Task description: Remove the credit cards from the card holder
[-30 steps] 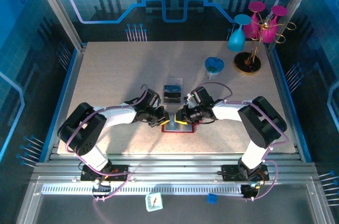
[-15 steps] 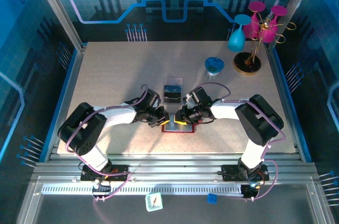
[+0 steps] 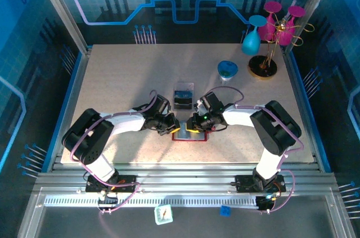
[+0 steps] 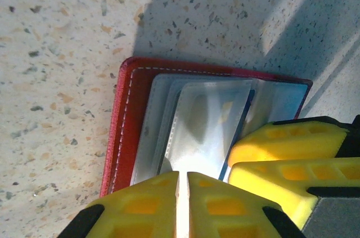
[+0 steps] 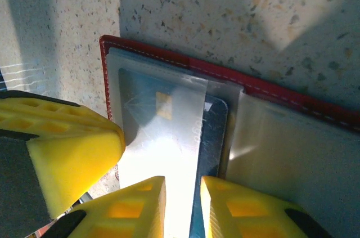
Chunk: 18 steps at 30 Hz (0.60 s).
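Since one second ago, the elbow of the right arm has shifted a little toward 9 o'clock, and the right gripper [image 3: 195, 125] has come slightly closer over the card holder. The left gripper [image 3: 171, 126] and the holder have stayed in their places.

The small red rectangular folding card holder [image 3: 190, 135] lies open and flat on the speckled beige table [image 3: 112, 80], toward 6 o'clock from the table's middle. The left gripper stands over its 9 o'clock side and the right gripper over its 3 o'clock side.

In the left wrist view, the yellow fingers [image 4: 140, 204] are almost together, with only a thin bright slit between them. The slit points at a clear plastic sleeve [image 4: 208, 120] inside the holder. Whether the sleeve is pinched, I cannot tell.

In the right wrist view, the right gripper's jaws stand a narrow gap apart. A pale card with a small gold chip [image 5: 169, 137] runs into this gap, under a clear sleeve. A dark blue card [image 5: 212, 137] lies just beside it at 3 o'clock. Whether the fingertips touch the card, I cannot tell.

A clear plastic box [image 3: 183, 96] with dark cards in it stands at 12 o'clock from the holder, near but apart.
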Motion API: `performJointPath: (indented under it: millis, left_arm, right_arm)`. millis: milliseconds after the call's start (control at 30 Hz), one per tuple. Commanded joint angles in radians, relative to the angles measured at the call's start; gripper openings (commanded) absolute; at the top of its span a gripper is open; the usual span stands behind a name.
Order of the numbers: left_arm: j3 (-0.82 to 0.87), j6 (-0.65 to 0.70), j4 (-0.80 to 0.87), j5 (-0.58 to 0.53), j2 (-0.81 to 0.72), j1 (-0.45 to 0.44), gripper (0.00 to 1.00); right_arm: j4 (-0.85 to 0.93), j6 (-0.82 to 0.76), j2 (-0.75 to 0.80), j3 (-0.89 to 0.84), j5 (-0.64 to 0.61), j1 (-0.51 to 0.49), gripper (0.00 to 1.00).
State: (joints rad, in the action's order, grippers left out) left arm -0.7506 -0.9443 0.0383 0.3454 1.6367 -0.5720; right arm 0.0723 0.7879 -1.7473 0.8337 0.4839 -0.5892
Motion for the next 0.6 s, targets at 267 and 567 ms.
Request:
performJointPath:
  millis: [267,567]
  left_arm:
    - [-0.017,0.012,0.023,0.008,0.004,0.008,0.12]
    - [-0.095,0.095,0.171,-0.038,-0.013,-0.005,0.09]
  right_arm:
    - [0.060,-0.020,0.051,0.022,-0.019,-0.014,0.25]
    - [0.065,-0.021,0.090,0.026,-0.009,-0.004,0.25]
